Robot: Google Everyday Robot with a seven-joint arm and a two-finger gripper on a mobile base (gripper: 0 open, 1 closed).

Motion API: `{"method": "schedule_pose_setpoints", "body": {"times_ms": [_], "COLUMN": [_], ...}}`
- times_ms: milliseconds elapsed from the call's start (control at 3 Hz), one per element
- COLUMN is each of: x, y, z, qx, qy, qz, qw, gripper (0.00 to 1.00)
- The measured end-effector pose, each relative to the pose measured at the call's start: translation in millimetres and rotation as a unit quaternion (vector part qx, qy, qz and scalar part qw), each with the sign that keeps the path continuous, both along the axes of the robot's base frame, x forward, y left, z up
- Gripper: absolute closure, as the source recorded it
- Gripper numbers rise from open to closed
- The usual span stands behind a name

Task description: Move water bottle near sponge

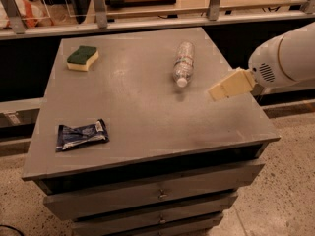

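Observation:
The water bottle lies on its side on the grey cabinet top, right of centre, white cap pointing toward the front. The sponge, yellow with a dark green top, sits at the back left. My gripper comes in from the right on a white arm, its tan tip hovering above the table's right part, a short way right and in front of the bottle's cap. It touches nothing.
A dark blue foil packet lies at the front left. The cabinet has drawers below. A railing and glass panels run behind the table. Speckled floor lies to the right.

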State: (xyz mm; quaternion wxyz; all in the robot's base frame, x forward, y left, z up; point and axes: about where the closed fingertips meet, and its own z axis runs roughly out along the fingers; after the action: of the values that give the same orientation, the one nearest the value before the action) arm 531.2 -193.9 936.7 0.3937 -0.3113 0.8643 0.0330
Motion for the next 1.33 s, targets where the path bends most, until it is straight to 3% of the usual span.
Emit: {"method": "schedule_pose_setpoints", "body": {"times_ms": [667,1000,1333], "x": [-10,-10,-11], "y": [11,13,15], "z": [2,5,6], "qx": [0.069,0.073,0.060], "qy": [-0.041,-0.041,-0.055], "qz": [-0.025,-0.025,-0.045], "qw": [0.9965,0.9961,0.9957], "gripper": [0.00,0.00,0.00]}}
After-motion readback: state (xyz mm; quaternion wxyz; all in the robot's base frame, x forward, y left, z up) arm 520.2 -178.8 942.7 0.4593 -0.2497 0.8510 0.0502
